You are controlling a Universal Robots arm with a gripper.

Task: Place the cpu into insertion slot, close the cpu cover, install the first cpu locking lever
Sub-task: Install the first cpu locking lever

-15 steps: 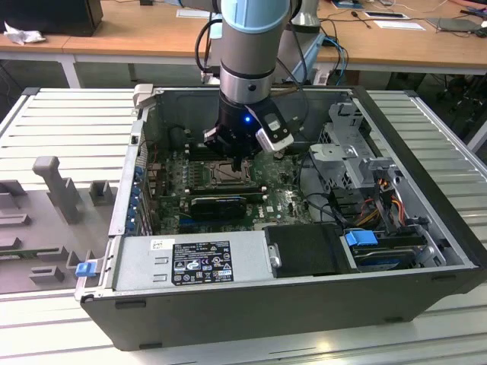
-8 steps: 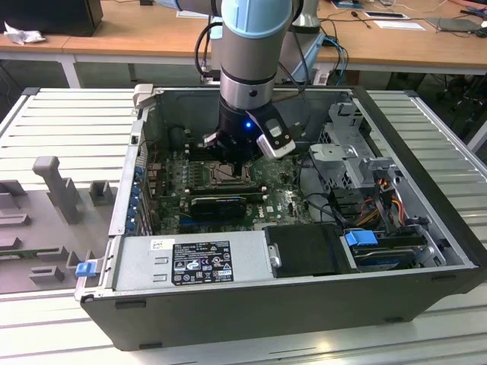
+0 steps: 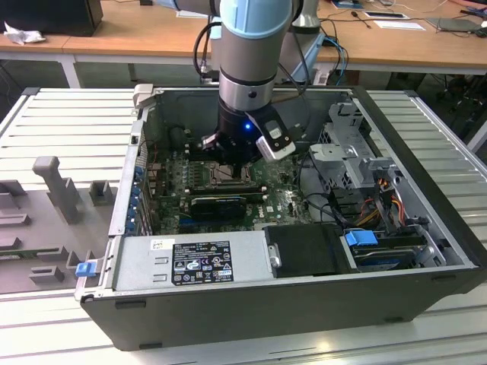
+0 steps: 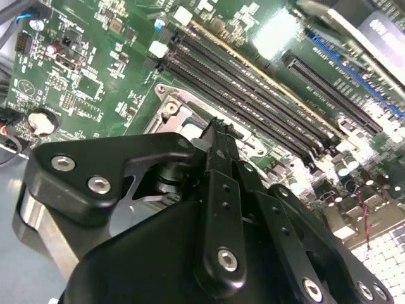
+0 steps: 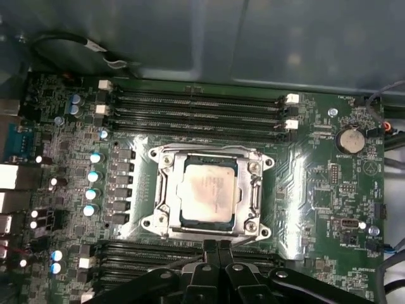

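Open computer case lies on a grey slatted metal table. Wooden desks stand behind it, carrying papers and dark equipment. Grey moulded fixtures sit on the table at the exterior view's left of the case. Inside the case: green motherboard, silver power supply, drive cage with cabling.

The arm reaches down into the case; the gripper hangs low over the board, directly above the socket area.

First wrist view: the cpu lies flat in the insertion slot, pale face up, framed by the cpu cover, which appears to lie down around it. Black memory slots run along the far side of the socket from the gripper.

The gripper has its fingers pressed together, nothing between them, tips just at the socket's near edge, not touching the cpu. In the second wrist view the fingers likewise meet, above the silver surround.
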